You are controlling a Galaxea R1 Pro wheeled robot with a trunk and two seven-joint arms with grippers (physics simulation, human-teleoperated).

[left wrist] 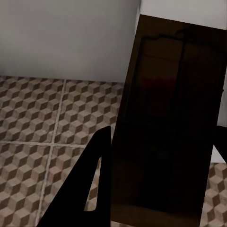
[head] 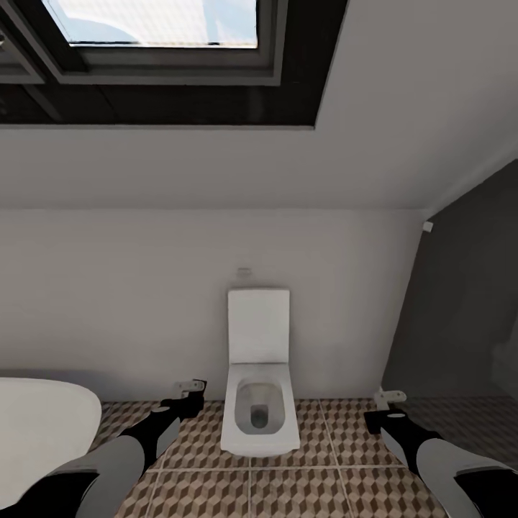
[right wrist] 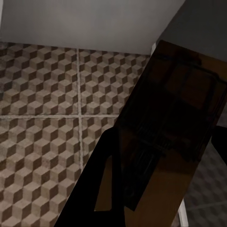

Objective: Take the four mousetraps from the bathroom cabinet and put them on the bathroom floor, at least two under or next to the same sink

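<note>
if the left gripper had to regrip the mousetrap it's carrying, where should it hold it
Probably as now: the left gripper clamps the mousetrap across its narrow width, one finger on each long edge, approaching from one short end. The flat board's straight wooden edges offer firm purchase, clear of the wire on its face.

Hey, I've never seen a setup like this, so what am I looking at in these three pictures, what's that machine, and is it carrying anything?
These are renders from a simulator, not photographs. The machine is a wheeled robot with two arms. The big picture comes from a camera on its head, looking down into a bathroom: a white toilet against the wall, the rim of a white bathtub, and a floor of cube-patterned tiles. The left gripper and right gripper reach forward on either side of the toilet.

The other two pictures come from cameras near each gripper, looking along its fingers. In each, a flat brown wooden board with dark wire sits between the fingers: a mousetrap in the left and another in the right, both held above the tiles.
</note>
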